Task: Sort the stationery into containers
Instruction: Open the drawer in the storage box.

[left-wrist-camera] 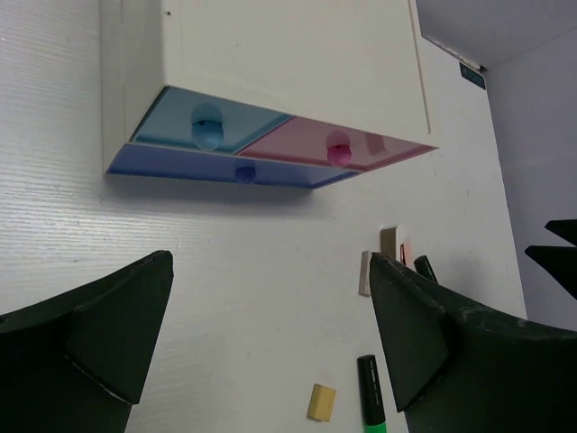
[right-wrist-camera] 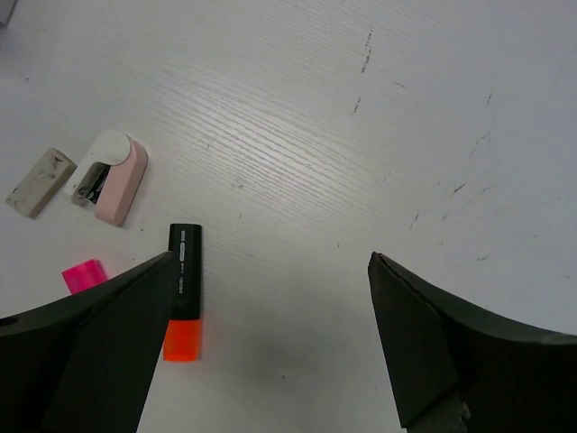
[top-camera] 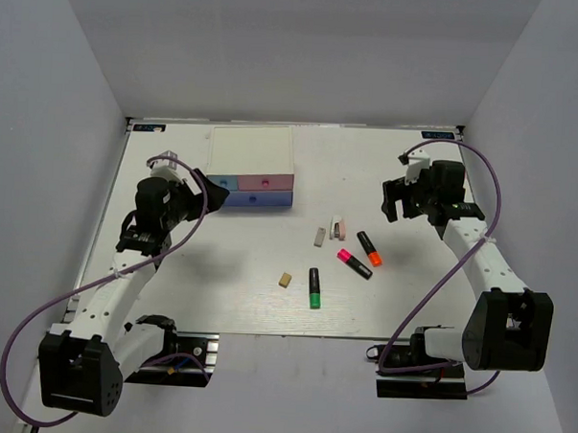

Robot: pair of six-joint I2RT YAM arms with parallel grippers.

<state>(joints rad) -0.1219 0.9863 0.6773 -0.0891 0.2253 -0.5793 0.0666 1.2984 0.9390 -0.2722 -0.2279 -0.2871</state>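
Observation:
The white-topped box (top-camera: 253,155) stands at the back left, with light blue (top-camera: 220,182), pink (top-camera: 265,182) and purple (top-camera: 256,200) containers in its front. The stationery lies mid-table: grey eraser (top-camera: 319,237), whitish-pink piece (top-camera: 338,227), orange highlighter (top-camera: 369,248), pink highlighter (top-camera: 354,263), green highlighter (top-camera: 315,288), tan eraser (top-camera: 284,280). My left gripper (top-camera: 206,184) hovers open just left of the box; its wrist view shows the drawers (left-wrist-camera: 338,144) ahead. My right gripper (top-camera: 397,200) hangs open, up and right of the orange highlighter (right-wrist-camera: 185,289). Both are empty.
Grey walls enclose the table (top-camera: 170,298) on three sides. Purple cables loop from both arms along the left and right table edges. The box (left-wrist-camera: 288,63) sits close to the back edge.

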